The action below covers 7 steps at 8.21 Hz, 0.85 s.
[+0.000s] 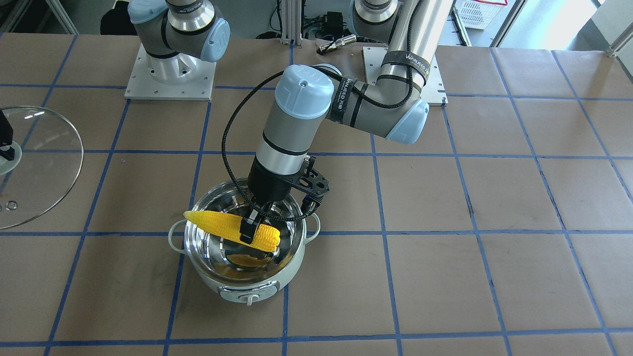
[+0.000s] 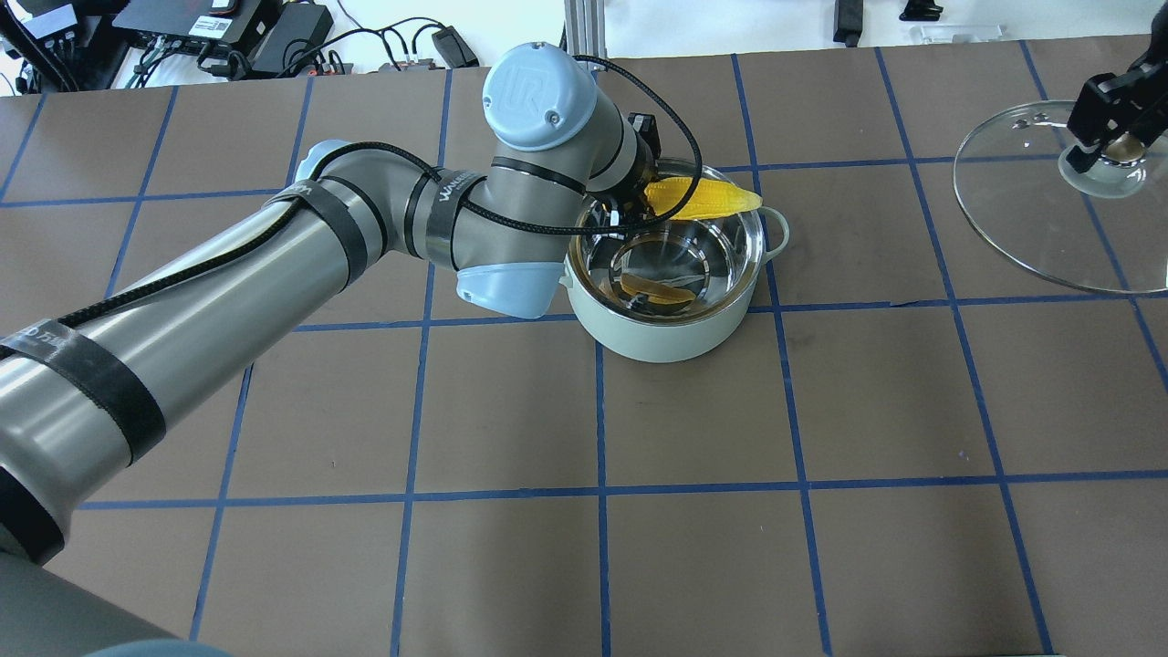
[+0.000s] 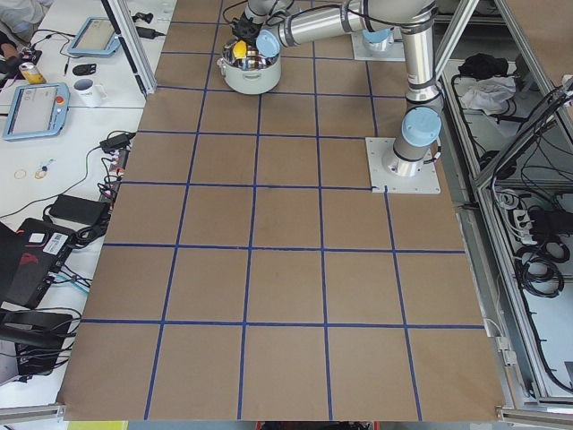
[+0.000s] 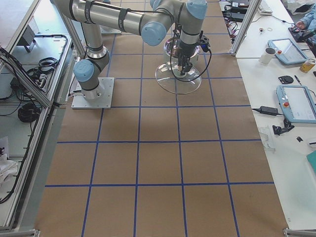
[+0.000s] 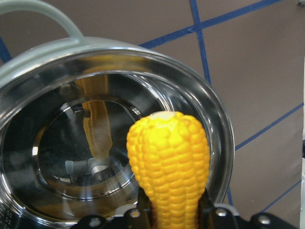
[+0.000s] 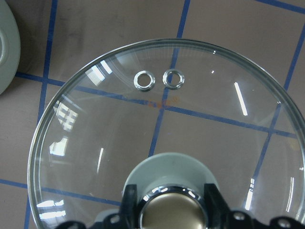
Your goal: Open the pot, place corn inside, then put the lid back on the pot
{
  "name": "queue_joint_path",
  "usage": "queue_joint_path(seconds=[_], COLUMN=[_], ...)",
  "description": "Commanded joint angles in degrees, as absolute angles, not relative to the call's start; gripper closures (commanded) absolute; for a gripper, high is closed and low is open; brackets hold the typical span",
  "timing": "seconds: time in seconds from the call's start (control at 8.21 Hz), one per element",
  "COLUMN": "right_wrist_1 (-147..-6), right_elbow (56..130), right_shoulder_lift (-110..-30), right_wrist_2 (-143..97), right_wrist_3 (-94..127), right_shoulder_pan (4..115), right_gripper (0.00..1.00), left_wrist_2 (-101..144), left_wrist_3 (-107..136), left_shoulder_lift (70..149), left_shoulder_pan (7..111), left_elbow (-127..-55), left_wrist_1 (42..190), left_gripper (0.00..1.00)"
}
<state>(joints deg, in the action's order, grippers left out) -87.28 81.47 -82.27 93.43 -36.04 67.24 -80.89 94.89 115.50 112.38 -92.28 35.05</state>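
From my console I see the left tool (image 1: 248,232) clamped on the yellow toy corn cob (image 1: 220,226) near its blunt end, its 2 fingers (image 5: 144,210) pressed against the cob's sides. The cob hangs roughly level over the open mouth of the round mint-green electric pot with a shiny steel interior (image 1: 207,279). It is clear of the bottom (its yellow reflection shows in the steel), and its pointed tip pokes out past the pot's edge on the robot's right side. The pot stands on the brown paper-covered surface with blue tape lines (image 1: 445,277). Well apart, toward the robot's right, the right tool (image 6: 169,205) is closed on the gold-beige knob (image 6: 169,215) of the round clear glass lid (image 6: 119,133). The lid's 2 metal-ringed vent holes (image 6: 144,80) show in the wrist view. The lid's rim is held clear of the surface.
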Motion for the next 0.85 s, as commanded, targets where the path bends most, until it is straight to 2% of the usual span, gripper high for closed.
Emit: queue_joint_path(seconds=[0.0, 0.12, 0.73], right_wrist_1=[-87.28, -87.28, -87.28], right_elbow=[81.47, 81.47, 81.47], right_shoulder_lift=[-82.18, -82.18, -82.18], right_wrist_2=[93.43, 93.43, 93.43], right_wrist_3=[-36.21, -36.21, -36.83], right_shoulder_pan=[67.24, 67.24, 67.24], right_gripper=[1.00, 1.00, 1.00], left_wrist_2=[-81.04, -80.95, -80.95], left_wrist_3=[94.40, 94.48, 84.70], left_shoulder_lift=[115.58, 115.23, 111.54], left_shoulder_pan=[112.59, 112.59, 112.50], left_elbow=[-92.29, -92.29, -92.29], left_wrist_1=[34.72, 34.63, 35.07], left_gripper=[0.03, 0.00, 0.00])
